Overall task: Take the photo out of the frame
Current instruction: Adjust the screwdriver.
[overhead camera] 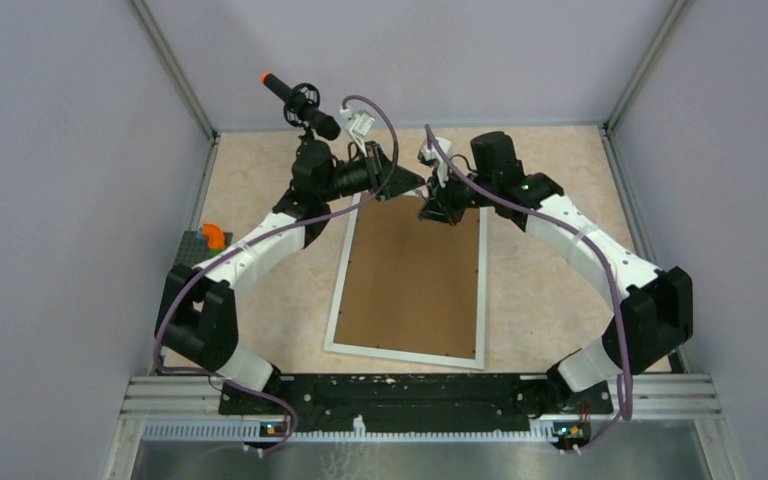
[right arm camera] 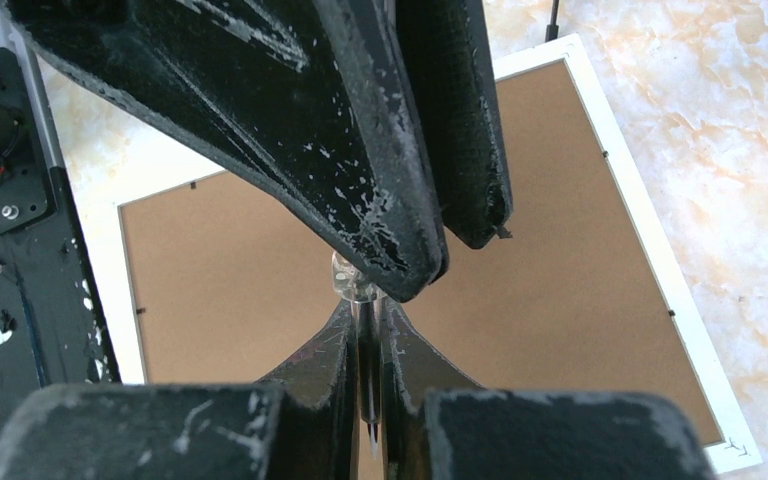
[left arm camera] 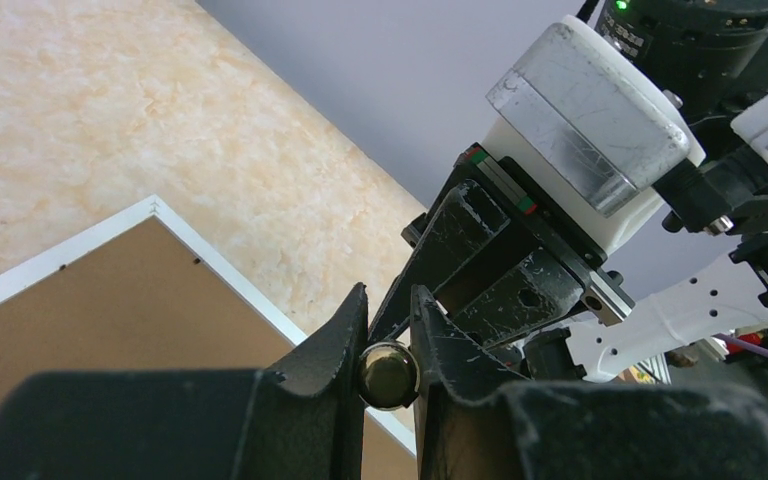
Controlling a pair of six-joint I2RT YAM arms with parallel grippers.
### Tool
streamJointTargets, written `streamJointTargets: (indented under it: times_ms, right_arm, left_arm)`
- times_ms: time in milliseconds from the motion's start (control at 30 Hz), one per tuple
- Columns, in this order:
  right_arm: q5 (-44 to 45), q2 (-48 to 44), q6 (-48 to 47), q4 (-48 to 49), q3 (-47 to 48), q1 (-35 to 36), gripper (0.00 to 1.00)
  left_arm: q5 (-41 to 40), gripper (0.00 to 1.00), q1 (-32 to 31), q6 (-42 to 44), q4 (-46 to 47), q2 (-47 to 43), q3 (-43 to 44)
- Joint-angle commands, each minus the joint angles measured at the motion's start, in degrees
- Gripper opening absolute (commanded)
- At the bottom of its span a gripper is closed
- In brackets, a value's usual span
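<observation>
A: Though the frame point(overhead camera: 410, 280) is plain to see, where is the photo?
B: Hidden. The frame lies brown back up at the middle of the table point(overhead camera: 560, 160), its long sides running 12 to 6.
A: And the grippers?
B: Both meet over its 12 o'clock edge. The left gripper point(left arm camera: 388, 297), reaching in from 10 o'clock, has its jaws pinched on the handle of a small screwdriver. The right gripper point(right arm camera: 367, 315), from 2 o'clock, has its jaws nearly closed – on the screwdriver's thin dark stem.
</observation>
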Motion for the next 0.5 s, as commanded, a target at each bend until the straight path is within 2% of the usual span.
streamJointTargets:
  times_ms: [0, 100, 133, 233, 267, 333, 400, 467]
  right_arm:
    - [-0.9, -3.7, -1.3, 0.5, 0.0, -2.9, 0.00]
    - [-2.0, -3.7, -2.3, -0.6, 0.5, -4.0, 0.00]
    - [-2.2, -3.6, -2.8, -1.1, 0.7, -4.2, 0.00]
    - [-2.6, -3.8, -5.8, -3.7, 1.6, -5.0, 0.00]
    - [-3.1, -4.0, -7.5, -5.2, 1.9, -5.4, 0.00]
    - [-4.7, -4.3, -11.4, -8.5, 2.1, -6.4, 0.00]
    - [-6.8, -4.4, -16.8, -13.5, 2.8, -6.7, 0.00]
    - [-9.2, -4.0, -23.8, -20.0, 3.8, -6.7, 0.00]
  left_arm:
    - [2.0, 0.00, -0.2, 2.7, 0.6, -0.9, 1.5]
    - [1.7, 0.04, -0.1, 3.1, 0.7, -1.1, 1.4]
    - [1.8, 0.09, -0.1, 3.2, 0.8, -1.1, 1.4]
    - [2.7, 0.50, 0.6, 4.0, -0.7, -1.3, 1.9]
    - [3.3, 0.58, 1.5, 4.4, -2.6, -1.3, 2.4]
    - [5.9, 0.64, 3.7, 5.3, -5.1, -1.2, 3.7]
    - [14.2, 0.63, 5.9, 8.3, -8.9, 0.0, 6.4]
    - [21.4, 0.64, 6.0, 16.5, -17.9, 1.7, 10.9]
